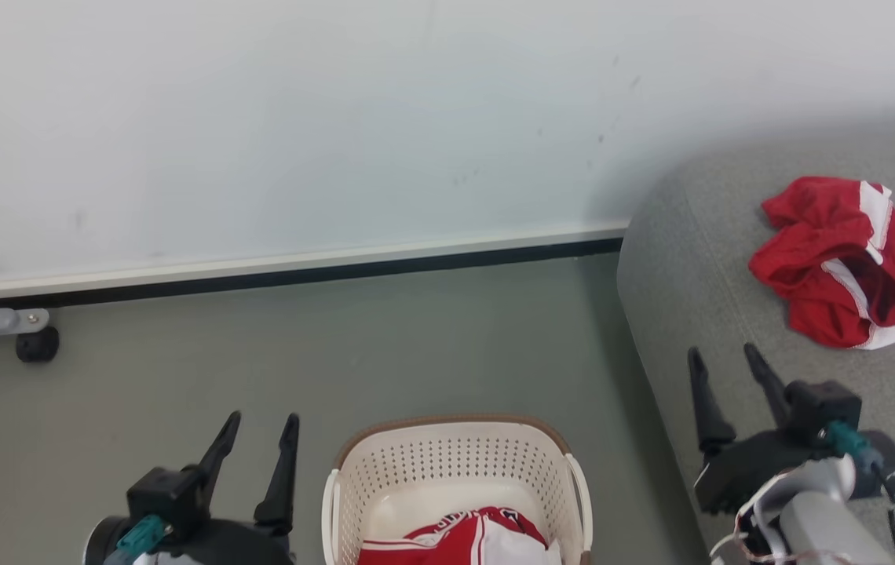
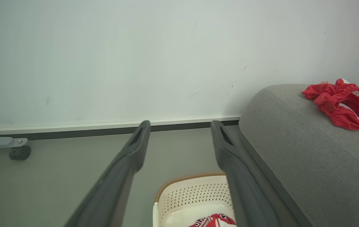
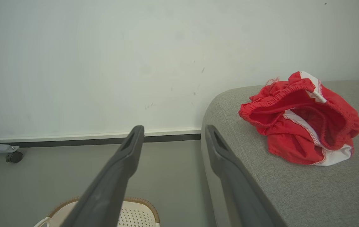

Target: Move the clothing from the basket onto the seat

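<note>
Red shorts point(image 1: 840, 263) point(image 2: 343, 105) point(image 3: 299, 121) with white trim lie crumpled on the grey seat point(image 1: 699, 314) point(image 2: 293, 142) point(image 3: 293, 189) at the right. The cream basket point(image 1: 455, 471) point(image 2: 195, 195) point(image 3: 135, 214) stands on the floor at the bottom centre, holding a red and white jersey point(image 1: 463, 537) point(image 2: 214, 220). My left gripper point(image 1: 263, 431) point(image 2: 179, 126) is open and empty, left of the basket. Over the seat's front edge my right gripper point(image 1: 726, 357) point(image 3: 173, 130) hangs open and empty, below and left of the shorts.
A white wall with a dark baseboard point(image 1: 298, 271) runs across the back. A grey leg on a black caster point(image 1: 35, 341) point(image 2: 19, 153) point(image 3: 13, 156) stands at the far left. Grey floor point(image 1: 337, 345) lies between wall, basket and seat.
</note>
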Controlling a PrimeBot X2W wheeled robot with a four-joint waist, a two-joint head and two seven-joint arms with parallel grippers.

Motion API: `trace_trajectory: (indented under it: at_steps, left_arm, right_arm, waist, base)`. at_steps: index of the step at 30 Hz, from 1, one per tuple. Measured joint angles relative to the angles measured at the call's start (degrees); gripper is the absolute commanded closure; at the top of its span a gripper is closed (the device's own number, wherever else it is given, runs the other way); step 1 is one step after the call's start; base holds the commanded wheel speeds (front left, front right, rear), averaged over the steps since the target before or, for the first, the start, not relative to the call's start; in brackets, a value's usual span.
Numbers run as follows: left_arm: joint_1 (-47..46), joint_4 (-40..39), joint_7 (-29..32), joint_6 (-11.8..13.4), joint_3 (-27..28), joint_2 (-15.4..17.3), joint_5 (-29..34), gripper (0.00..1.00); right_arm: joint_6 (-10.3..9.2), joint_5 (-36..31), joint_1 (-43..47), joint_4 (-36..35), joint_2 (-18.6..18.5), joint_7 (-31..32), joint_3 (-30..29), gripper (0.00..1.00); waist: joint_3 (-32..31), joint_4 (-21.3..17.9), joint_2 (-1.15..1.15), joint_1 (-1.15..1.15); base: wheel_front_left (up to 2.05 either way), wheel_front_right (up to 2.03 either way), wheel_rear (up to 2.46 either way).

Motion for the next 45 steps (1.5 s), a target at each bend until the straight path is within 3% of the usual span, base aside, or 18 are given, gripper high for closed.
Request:
trace_trajectory:
  at_steps: [7,22,45]
  left_arm:
    - [4.7,-1.1,0.0,0.5,3.2,0.8,0.1,0.00]
    - [10.5,-5.4,0.0,0.5,8.4,0.4,3.5,0.00]
    - [14.2,-7.7,0.0,0.5,13.0,-1.9,7.9,0.00]
  right_arm:
    - [-2.24,-0.1,8.1,-8.7,2.8,0.0,0.5,0.00]
    - [-4.34,-1.9,20.8,-21.6,2.0,0.0,-1.3,0.00]
    - [-5.28,-1.9,25.3,-28.4,1.9,0.0,-4.0,0.00]
  waist:
    - [-2.5,1.0,0.00,0.00]
    - [-3.5,1.1,0.01,0.01]
    - [-3.8,1.1,0.01,0.01]
  base:
    - [0.00,0.00,0.00]
    - [0.00,0.00,0.00]
    - [0.00,0.00,0.00]
